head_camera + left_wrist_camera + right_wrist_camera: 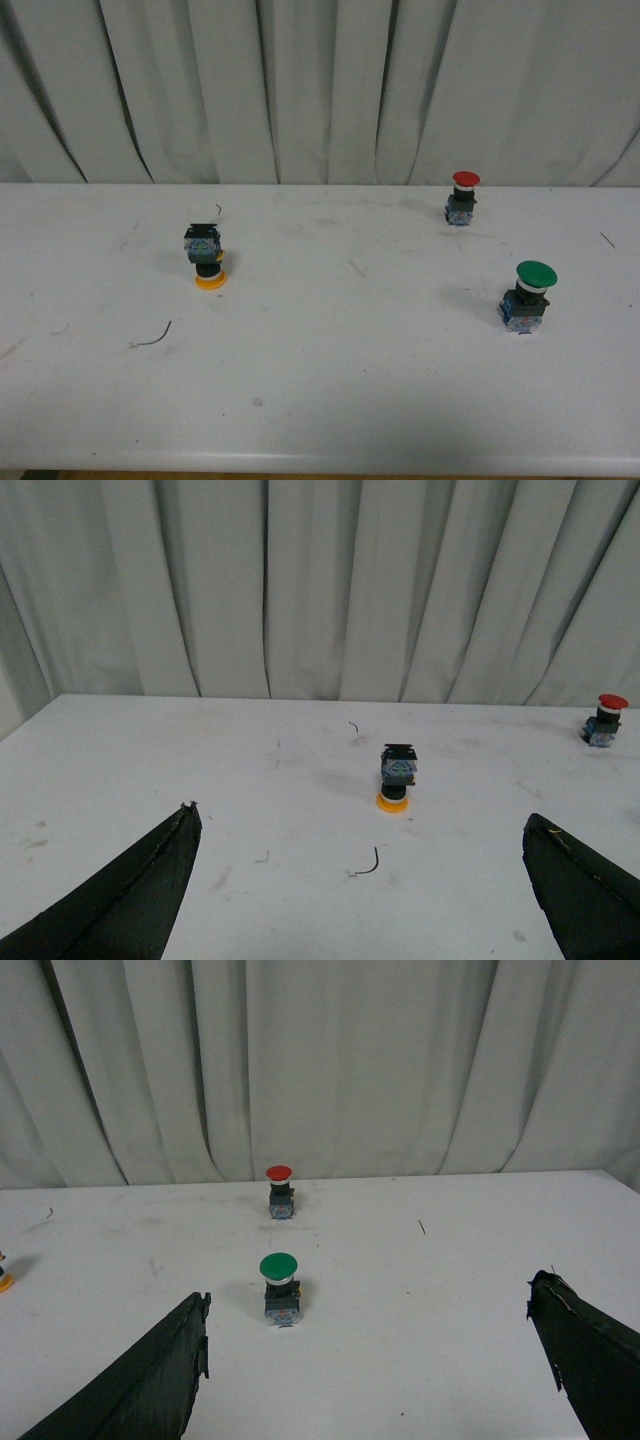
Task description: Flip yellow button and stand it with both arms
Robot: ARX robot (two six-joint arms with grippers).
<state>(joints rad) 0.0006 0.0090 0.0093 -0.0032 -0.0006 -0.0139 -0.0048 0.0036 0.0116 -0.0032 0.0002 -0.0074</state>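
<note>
The yellow button stands upside down on the white table, its orange-yellow cap on the surface and its blue-black contact block on top. It also shows in the left wrist view, well ahead of my open left gripper, whose black fingers spread wide to both sides. My right gripper is open and empty; only a sliver of the yellow cap shows at that view's edge. Neither arm shows in the front view.
A red-capped button stands upright at the back right. A green-capped button stands upright nearer on the right and lies ahead of the right gripper. A bent black wire scrap lies front left. Grey curtains hang behind the table.
</note>
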